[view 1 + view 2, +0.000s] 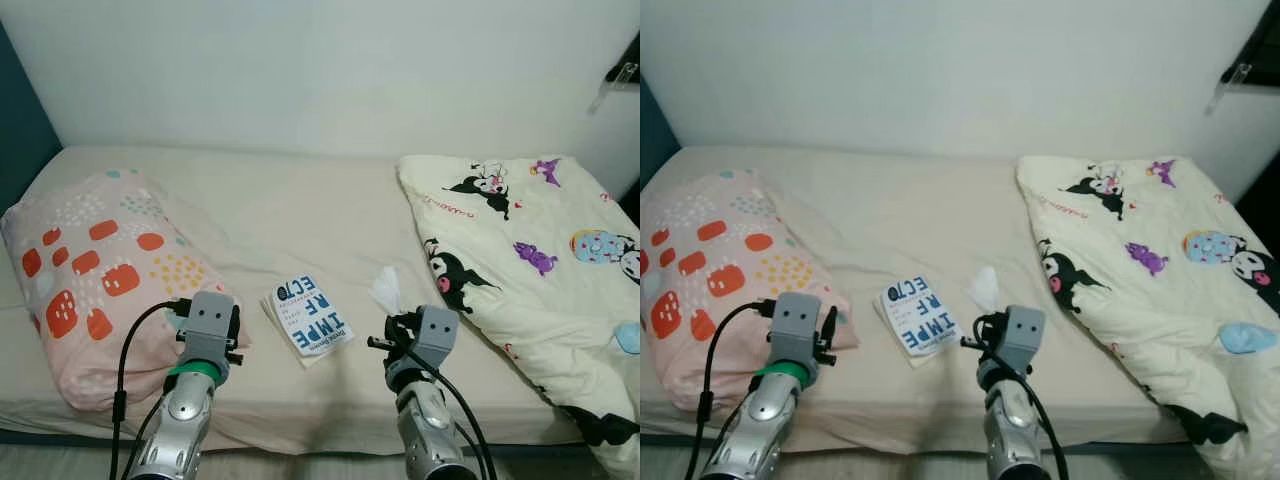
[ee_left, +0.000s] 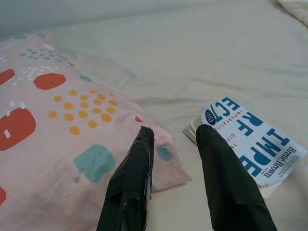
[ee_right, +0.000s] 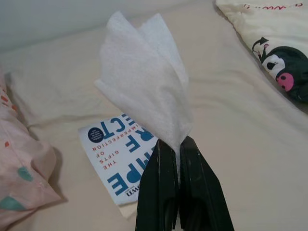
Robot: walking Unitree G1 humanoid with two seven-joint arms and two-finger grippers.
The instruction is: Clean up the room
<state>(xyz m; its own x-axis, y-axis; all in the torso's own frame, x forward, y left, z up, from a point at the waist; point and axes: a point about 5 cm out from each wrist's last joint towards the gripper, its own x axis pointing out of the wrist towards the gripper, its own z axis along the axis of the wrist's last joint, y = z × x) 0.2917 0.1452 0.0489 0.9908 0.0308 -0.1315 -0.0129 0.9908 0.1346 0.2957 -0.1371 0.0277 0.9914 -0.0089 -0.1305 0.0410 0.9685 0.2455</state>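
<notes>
Head views, bed: You face a beige mattress (image 1: pixel 300 215) against a white wall, with a pink patterned pillow (image 1: pixel 95 265) on your left and a cream cartoon-print blanket (image 1: pixel 530 270) heaped on your right.
Head views, book: A white paperback with blue lettering (image 1: pixel 308 318) lies flat on the sheet between your two arms, just beside the pillow's corner.
Head views, right gripper: Your right gripper (image 1: pixel 392 312) is raised over the bed's near edge, a white tissue (image 1: pixel 385 290) standing up from its tip.
Head views, left gripper: Your left gripper (image 1: pixel 205 310) sits over the pillow's near corner (cable looping beside the wrist).
Left wrist view: The two black fingers (image 2: pixel 132 175) are spread apart with nothing between them; below lie the pillow's corner and the book.
Right wrist view: The fingers (image 3: pixel 159 192) are pressed together, pinching the tissue's lower end; it fans upward, held in the air above the book and the sheet, with the blanket off to one side.
</notes>
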